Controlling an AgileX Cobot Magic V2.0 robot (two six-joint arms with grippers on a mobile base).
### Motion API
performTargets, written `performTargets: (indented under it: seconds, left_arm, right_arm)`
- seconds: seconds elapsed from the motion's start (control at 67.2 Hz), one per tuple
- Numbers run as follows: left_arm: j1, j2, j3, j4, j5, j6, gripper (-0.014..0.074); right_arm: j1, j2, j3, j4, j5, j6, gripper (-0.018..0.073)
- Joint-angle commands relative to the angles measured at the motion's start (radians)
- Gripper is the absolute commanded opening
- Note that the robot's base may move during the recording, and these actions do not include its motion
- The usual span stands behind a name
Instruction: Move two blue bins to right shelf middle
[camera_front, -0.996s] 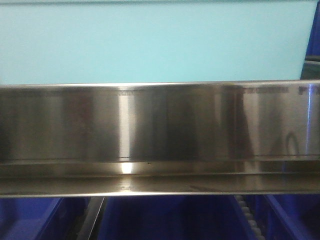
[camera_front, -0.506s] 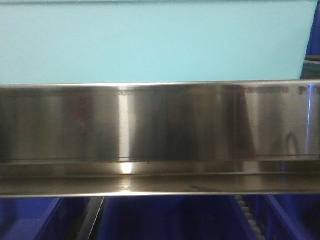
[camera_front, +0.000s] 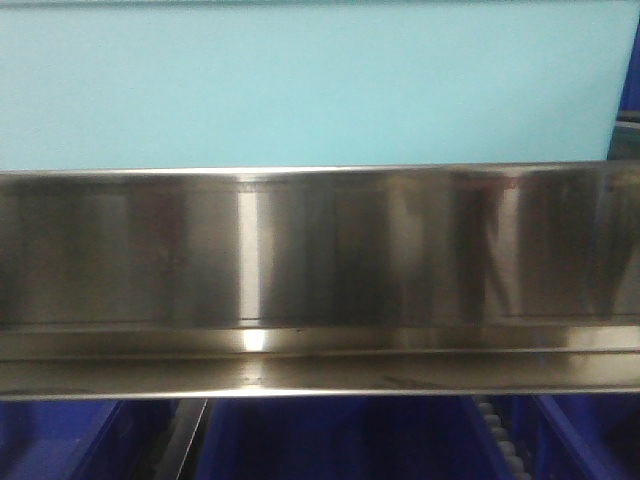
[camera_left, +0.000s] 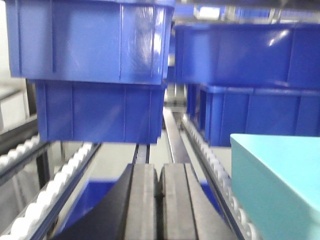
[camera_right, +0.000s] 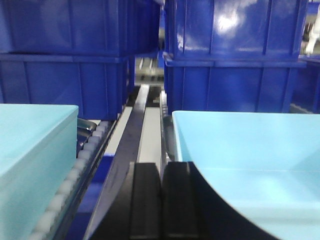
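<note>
A pale cyan-blue bin (camera_front: 300, 85) fills the top of the front view, its side standing behind a steel shelf rail (camera_front: 320, 260). In the left wrist view the corner of one cyan bin (camera_left: 280, 185) sits to the right of my left gripper (camera_left: 159, 172), which is shut with nothing between its pads. My right gripper (camera_right: 161, 167) is also shut and empty. It lies in the gap between two cyan bins, one on its left (camera_right: 30, 150) and one on its right (camera_right: 250, 145).
Stacked royal blue bins (camera_left: 95, 75) (camera_right: 235, 55) stand ahead on the shelf in both wrist views. White roller tracks (camera_left: 50, 185) (camera_right: 75, 170) and a steel divider (camera_right: 147, 130) run away from me. More royal blue bins (camera_front: 330, 440) sit below the steel rail.
The reflections at the right end of the steel rail have shifted and blurred. The cyan bin above the rail has stayed where it was.
</note>
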Motion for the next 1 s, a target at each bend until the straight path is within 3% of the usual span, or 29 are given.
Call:
performTargets:
  seconds: [0.0,0.178,0.327,0.491,0.595,0.729,0.803,0.892,0.982]
  left_arm:
    - [0.002,0.119,-0.124,-0.009,0.101,0.005,-0.0111]
    - [0.002,0.368,-0.331,-0.006,0.286,0.005,-0.0111]
    - [0.002,0.483,-0.408,-0.004,0.266,0.005,-0.0111]
    - [0.002,0.562,-0.413,-0.024,0.154,0.005,-0.0111]
    - [-0.007,0.655,-0.472,-0.098,0.228,0.007,-0.0111]
    - [-0.089,0.804,-0.587,-0.085,0.293,0.010,-0.0111]
    - [-0.151,0.879,-0.650,-0.030,0.321,-0.054,-0.0111]
    - [-0.227,0.958,-0.728,0.113,0.398,-0.202,-0.0111]
    - [-0.301,1.035,-0.824,0.236,0.513,-0.319,-0.0111]
  right_arm:
    - [-0.001,0.113,-0.090,0.000,0.023,0.000,-0.0167]
    - [-0.001,0.355,-0.263,0.000,0.135,0.000,-0.0167]
    - [-0.001,0.465,-0.342,0.000,0.119,0.000,-0.0167]
    - [-0.001,0.538,-0.358,0.003,0.068,0.000,-0.0167]
    - [0.019,0.636,-0.428,0.021,0.185,0.000,-0.0167]
    - [0.109,0.795,-0.586,-0.005,0.352,0.015,-0.0141]
    - [0.172,0.869,-0.670,-0.107,0.419,0.140,-0.0141]
    - [0.263,0.947,-0.745,-0.307,0.496,0.313,-0.0141]
    - [0.327,1.007,-0.822,-0.322,0.555,0.352,-0.0141]
